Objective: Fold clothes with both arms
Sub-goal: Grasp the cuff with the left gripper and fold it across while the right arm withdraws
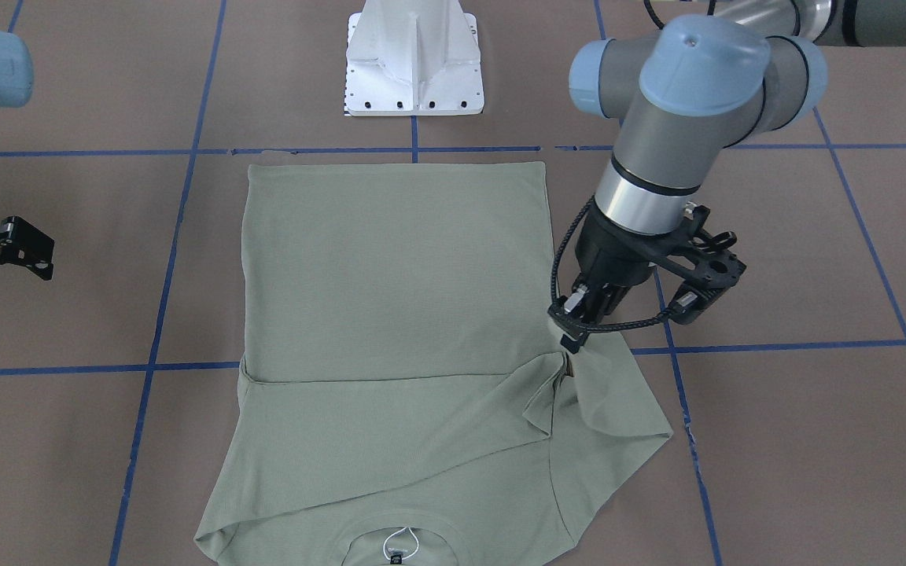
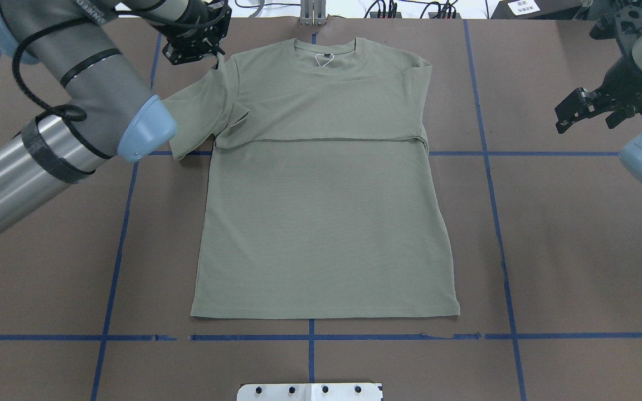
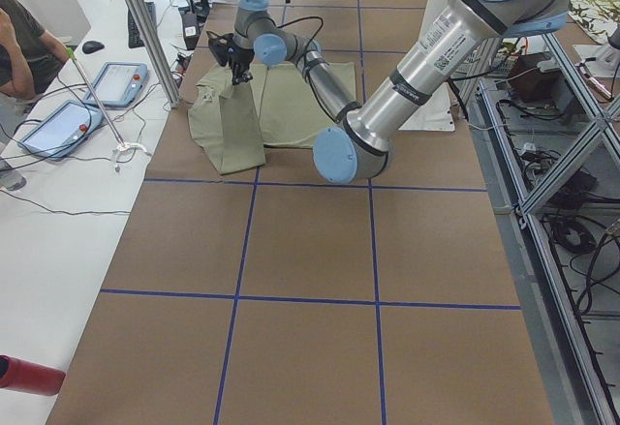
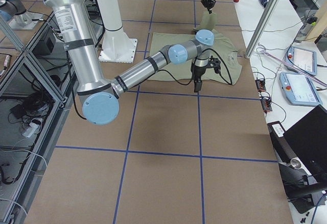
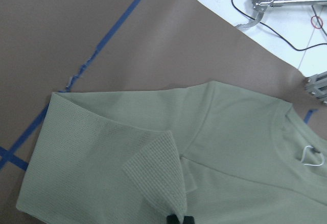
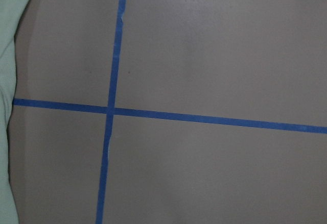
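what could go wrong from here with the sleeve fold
1. The left gripper pinches only a small bit of the sleeve on the pale sage-green knit shirt, so the cloth might slip out mid-fold.
2. The right gripper hangs open off to the side, touching nothing; pulling the sleeve one-handed could drag and wrinkle the flat body.

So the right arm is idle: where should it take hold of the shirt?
Probably the hem corner on its own side of the shirt, coming in from the robot's right: it lies flat with bare table beside it, so the right gripper can slide under the edge.
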